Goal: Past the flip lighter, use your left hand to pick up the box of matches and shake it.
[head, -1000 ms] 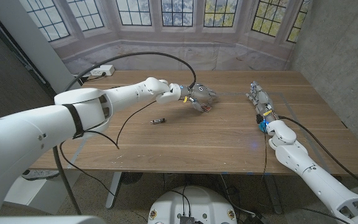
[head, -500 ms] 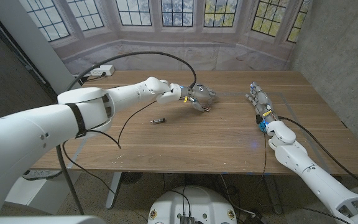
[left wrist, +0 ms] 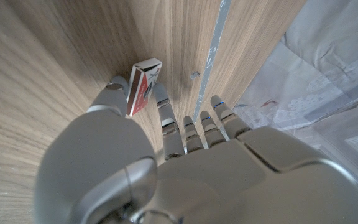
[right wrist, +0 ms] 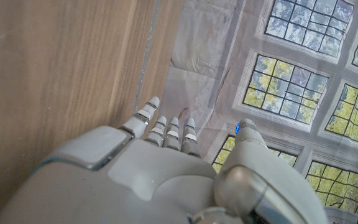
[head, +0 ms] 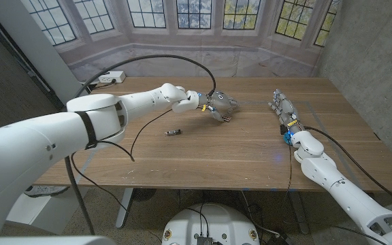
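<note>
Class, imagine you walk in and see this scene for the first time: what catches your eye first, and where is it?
First, the left hand stretched out to mid-table, pinching the red and white box of matches between thumb and a finger. Next, the small dark flip lighter lying alone on the wooden table, nearer the robot. The right hand waits at the right side, holding nothing.

Bare table (head: 250, 146) between hands; flip lighter (head: 173, 132) near left arm.
</note>
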Tool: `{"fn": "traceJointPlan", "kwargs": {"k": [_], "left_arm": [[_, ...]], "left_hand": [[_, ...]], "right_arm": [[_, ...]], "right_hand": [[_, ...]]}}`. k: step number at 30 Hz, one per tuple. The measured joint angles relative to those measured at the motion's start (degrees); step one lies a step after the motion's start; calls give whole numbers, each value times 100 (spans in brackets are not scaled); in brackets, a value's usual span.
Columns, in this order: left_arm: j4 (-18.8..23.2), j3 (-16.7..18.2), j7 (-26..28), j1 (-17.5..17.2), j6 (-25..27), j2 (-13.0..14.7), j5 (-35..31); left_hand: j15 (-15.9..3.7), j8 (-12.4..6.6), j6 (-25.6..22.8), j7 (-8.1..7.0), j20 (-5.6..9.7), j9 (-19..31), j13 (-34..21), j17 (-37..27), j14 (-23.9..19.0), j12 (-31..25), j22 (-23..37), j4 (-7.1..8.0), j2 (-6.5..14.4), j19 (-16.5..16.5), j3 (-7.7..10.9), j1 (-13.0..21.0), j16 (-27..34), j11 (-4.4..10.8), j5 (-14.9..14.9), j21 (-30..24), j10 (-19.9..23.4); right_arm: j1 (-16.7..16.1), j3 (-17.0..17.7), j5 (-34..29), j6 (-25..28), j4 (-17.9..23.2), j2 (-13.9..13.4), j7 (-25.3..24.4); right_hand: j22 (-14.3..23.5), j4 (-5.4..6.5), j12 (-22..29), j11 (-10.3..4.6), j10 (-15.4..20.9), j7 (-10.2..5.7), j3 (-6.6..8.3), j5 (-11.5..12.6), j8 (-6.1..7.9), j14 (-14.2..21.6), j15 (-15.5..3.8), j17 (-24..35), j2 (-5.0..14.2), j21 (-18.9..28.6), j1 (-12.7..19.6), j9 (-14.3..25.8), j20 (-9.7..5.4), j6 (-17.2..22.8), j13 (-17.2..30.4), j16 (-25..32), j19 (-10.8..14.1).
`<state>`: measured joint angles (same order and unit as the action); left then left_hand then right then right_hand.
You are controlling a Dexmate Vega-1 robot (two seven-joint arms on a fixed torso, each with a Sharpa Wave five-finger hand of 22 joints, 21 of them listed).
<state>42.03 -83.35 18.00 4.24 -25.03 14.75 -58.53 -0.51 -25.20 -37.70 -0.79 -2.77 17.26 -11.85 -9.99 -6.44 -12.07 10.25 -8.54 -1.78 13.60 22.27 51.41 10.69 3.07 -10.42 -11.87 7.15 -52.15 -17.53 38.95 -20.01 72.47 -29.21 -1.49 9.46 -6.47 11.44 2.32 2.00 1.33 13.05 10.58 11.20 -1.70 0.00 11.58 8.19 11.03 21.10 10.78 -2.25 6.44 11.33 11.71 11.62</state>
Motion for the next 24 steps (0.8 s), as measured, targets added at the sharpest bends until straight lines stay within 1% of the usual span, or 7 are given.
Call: {"fn": "traceJointPlan", "kwargs": {"k": [4,6,7,13,19,22,24], "left_arm": [[2,-8,-22,5,2,-2,34],[17,-8,-54,8,13,3,45],[36,-9,-63,9,16,9,48],[174,5,-201,9,56,62,76],[292,41,-334,9,79,111,83],[365,72,-416,5,91,140,90],[416,96,-473,-5,103,162,92]], "left_hand": [[0,47,94,12,0,0,0,0,0,0,0,19,0,0,-19,0,0,0,0,0,0],[0,70,140,50,0,-22,0,0,0,0,0,26,0,0,-26,0,0,0,0,0,0],[0,86,160,27,0,-25,0,0,0,0,0,26,0,0,-26,0,0,-1,0,0,-1],[41,193,355,121,0,-52,0,0,42,22,0,49,28,0,-49,-28,0,-62,0,23,-62],[72,236,460,117,-31,-73,0,0,73,22,0,50,28,-31,-50,-28,-32,-62,1,23,-125],[73,282,467,110,-31,-79,0,0,116,44,0,50,59,-31,-49,-59,-32,-104,1,23,-167],[82,284,494,137,-31,-78,0,0,125,44,0,72,59,-31,-72,-59,-31,-102,1,23,-165]], "right_arm": [[1,0,3,3,-1,-6,6],[1,-1,6,5,-1,-13,8],[1,0,7,6,0,-16,8],[-16,5,13,7,25,-34,12],[-49,17,23,7,58,-45,15],[-72,25,27,7,83,-53,13],[-92,31,27,7,104,-59,4]], "right_hand": [[0,0,0,0,0,0,0,0,0,0,0,0,0,0,0,0,0,0,0,0,0],[0,0,0,0,0,0,0,0,0,0,0,0,0,0,0,0,0,0,0,0,0],[0,0,0,0,0,0,0,0,0,0,0,0,0,0,0,0,0,0,0,0,0],[0,0,0,0,0,0,0,0,0,0,0,0,0,0,0,0,0,0,0,0,0],[0,0,0,0,0,0,0,0,0,0,0,0,0,0,0,0,0,0,0,0,0],[0,0,0,0,0,0,0,0,0,0,0,0,0,0,0,0,0,0,0,0,0],[0,-1,0,0,0,0,1,0,0,0,0,0,0,0,0,0,0,0,0,0,0]]}}
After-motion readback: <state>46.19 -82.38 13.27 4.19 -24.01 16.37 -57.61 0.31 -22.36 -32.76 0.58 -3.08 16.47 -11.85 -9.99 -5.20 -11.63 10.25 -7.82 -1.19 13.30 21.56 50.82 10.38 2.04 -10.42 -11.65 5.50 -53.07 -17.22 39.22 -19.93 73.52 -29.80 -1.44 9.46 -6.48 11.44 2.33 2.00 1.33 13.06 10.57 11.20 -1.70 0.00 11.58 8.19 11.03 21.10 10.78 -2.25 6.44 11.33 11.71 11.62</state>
